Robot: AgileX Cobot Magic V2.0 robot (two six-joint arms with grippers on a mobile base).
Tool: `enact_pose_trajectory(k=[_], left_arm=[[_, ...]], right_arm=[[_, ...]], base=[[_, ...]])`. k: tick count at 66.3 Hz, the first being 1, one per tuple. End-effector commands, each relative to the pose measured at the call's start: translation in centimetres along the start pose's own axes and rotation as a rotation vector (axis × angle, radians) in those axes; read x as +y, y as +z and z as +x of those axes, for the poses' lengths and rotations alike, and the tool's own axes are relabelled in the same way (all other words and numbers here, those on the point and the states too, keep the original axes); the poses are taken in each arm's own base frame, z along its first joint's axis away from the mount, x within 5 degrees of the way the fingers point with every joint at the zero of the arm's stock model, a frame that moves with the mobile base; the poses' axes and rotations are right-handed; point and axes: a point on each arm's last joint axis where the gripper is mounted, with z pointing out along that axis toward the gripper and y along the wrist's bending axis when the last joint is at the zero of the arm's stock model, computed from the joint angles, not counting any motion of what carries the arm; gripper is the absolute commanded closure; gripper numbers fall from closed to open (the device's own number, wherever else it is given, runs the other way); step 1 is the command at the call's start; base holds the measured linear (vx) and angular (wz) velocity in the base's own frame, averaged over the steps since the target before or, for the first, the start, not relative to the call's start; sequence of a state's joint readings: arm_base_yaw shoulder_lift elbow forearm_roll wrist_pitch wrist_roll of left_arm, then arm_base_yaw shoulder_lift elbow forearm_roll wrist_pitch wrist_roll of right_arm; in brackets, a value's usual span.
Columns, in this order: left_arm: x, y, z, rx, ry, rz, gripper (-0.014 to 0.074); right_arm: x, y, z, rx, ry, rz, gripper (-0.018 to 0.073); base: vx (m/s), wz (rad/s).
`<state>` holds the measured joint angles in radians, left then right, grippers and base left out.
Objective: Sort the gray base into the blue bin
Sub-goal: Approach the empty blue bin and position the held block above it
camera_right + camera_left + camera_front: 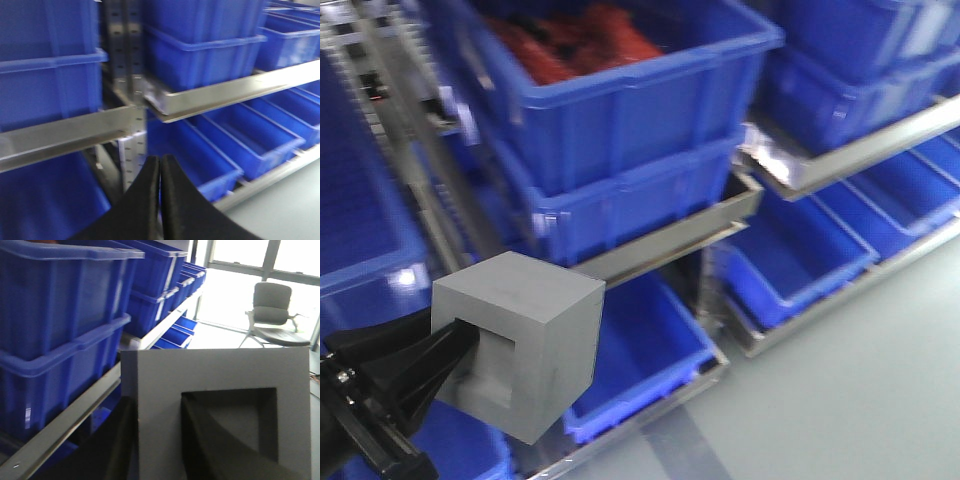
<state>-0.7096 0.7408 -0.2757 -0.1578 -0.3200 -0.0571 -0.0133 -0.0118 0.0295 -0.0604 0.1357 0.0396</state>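
Two claws are mine, and only one has work. My left claw [157, 447] is closed to the width of one wall of the gray base [535, 345]. One finger [200, 445] sits inside the square recess and the other presses the outer side, so that wall is pinched between them. The base hangs in the air, clear of every shelf and tilted in the front view, its recess turned back toward my arm. It is in front of the rack [655, 250], below the rail that carries the stacked bins. The top bin [620, 110] of that stack holds red items. Below and behind the base lies a bottom bin [655, 355], open on the lowest level beside the pale floor [860, 390]. My right claw [160, 192] is closed, pads touching with nothing between them, and faces the rack. A gray chair [272, 310] stands by the windows.
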Motion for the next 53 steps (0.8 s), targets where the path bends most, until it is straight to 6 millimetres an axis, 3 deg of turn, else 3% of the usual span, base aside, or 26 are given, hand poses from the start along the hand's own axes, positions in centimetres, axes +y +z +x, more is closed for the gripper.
enact_pose_trajectory(k=[1, 25, 53], left_arm=[[-0.34, -0.07, -2.22, -0.152, -0.008, 0.017, 0.0602], [-0.34, -0.07, -2.22, -0.152, -0.008, 0.017, 0.0602], [-0.34, -0.07, -2.22, -0.152, -0.008, 0.017, 0.0602]], right_arm=[[0.01, -0.02, -0.26, -0.075, -0.012, 0.002, 0.0568], [0.01, -0.02, -0.26, -0.075, -0.012, 0.002, 0.0568], [0.01, -0.02, -0.26, -0.075, -0.012, 0.002, 0.0568]], base=[[0.13, 0.87], [0.11, 0.77], [0.09, 0.46]])
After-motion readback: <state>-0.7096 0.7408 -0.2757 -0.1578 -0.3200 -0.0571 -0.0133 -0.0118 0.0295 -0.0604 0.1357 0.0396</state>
